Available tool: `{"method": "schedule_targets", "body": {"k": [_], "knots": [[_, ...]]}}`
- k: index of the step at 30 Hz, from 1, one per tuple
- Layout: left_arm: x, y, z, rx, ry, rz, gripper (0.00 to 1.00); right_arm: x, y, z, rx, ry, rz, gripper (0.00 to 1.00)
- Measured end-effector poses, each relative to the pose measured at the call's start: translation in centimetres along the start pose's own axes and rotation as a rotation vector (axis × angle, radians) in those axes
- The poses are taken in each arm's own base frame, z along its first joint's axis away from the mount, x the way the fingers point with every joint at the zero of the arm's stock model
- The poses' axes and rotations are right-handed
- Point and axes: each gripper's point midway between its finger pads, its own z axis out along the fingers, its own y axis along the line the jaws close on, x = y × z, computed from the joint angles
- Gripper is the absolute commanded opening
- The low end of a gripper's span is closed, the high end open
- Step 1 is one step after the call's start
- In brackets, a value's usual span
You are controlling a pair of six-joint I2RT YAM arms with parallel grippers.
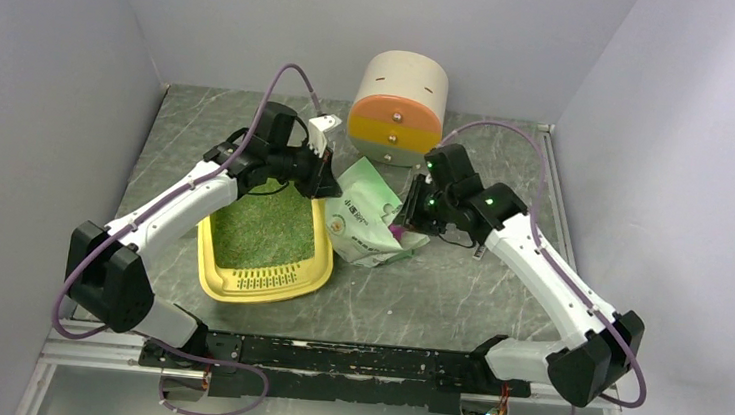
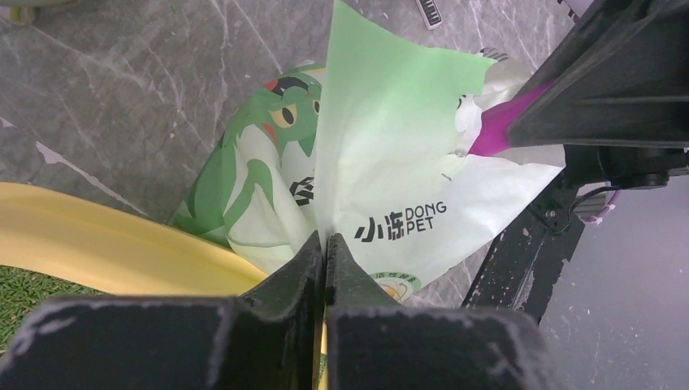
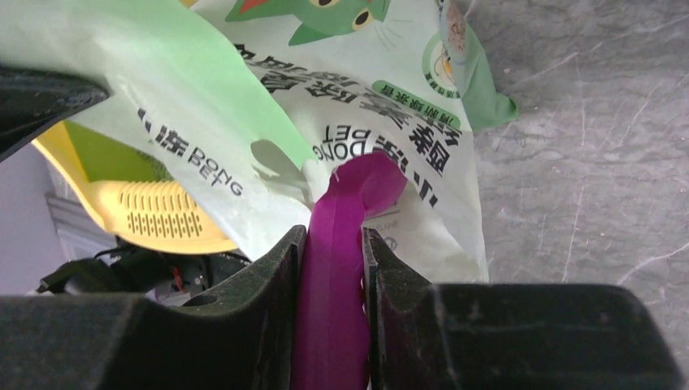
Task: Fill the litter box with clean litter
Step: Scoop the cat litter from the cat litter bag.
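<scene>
The yellow litter box (image 1: 261, 285) lies left of centre, its slotted grille toward the near edge, with a green grass-like mat (image 1: 261, 226) covering its floor. Beside its right rim lies the pale green printed bag (image 1: 368, 218). My left gripper (image 2: 326, 240) is shut on a raised flap of that bag (image 2: 390, 154), just past the box rim (image 2: 97, 252). My right gripper (image 3: 333, 240) is shut on the handle of the magenta scoop (image 3: 345, 203), whose front end goes into the bag (image 3: 244, 106) and is hidden there. The box grille (image 3: 158, 213) shows left of the bag.
A round beige, orange and yellow drawer cabinet (image 1: 399, 110) stands at the back, just behind the bag. Grey walls close the table on the left, right and back. Both arms meet over the bag in the table's middle.
</scene>
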Motion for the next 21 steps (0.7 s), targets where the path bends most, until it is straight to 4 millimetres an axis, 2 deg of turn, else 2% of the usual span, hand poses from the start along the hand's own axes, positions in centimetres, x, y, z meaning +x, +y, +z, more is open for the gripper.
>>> {"method": "schedule_targets", "body": {"k": [4, 11, 19, 21], "knots": [[0.0, 0.0, 0.0, -0.002, -0.001, -0.001, 0.05, -0.2, -0.1, 0.9, 0.046, -0.019, 0.004, 0.00], [-0.3, -0.1, -0.1, -0.006, -0.013, 0.004, 0.05, -1.9, -0.8, -0.3, 0.124, -0.099, 0.021, 0.00], [-0.3, -0.2, -0.1, -0.006, -0.019, -0.001, 0.05, -1.7, -0.6, 0.6, 0.123, -0.086, 0.016, 0.00], [-0.3, -0.2, -0.1, -0.009, -0.018, -0.001, 0.10, -1.4, -0.4, 1.2, 0.107, -0.078, 0.014, 0.00]]}}
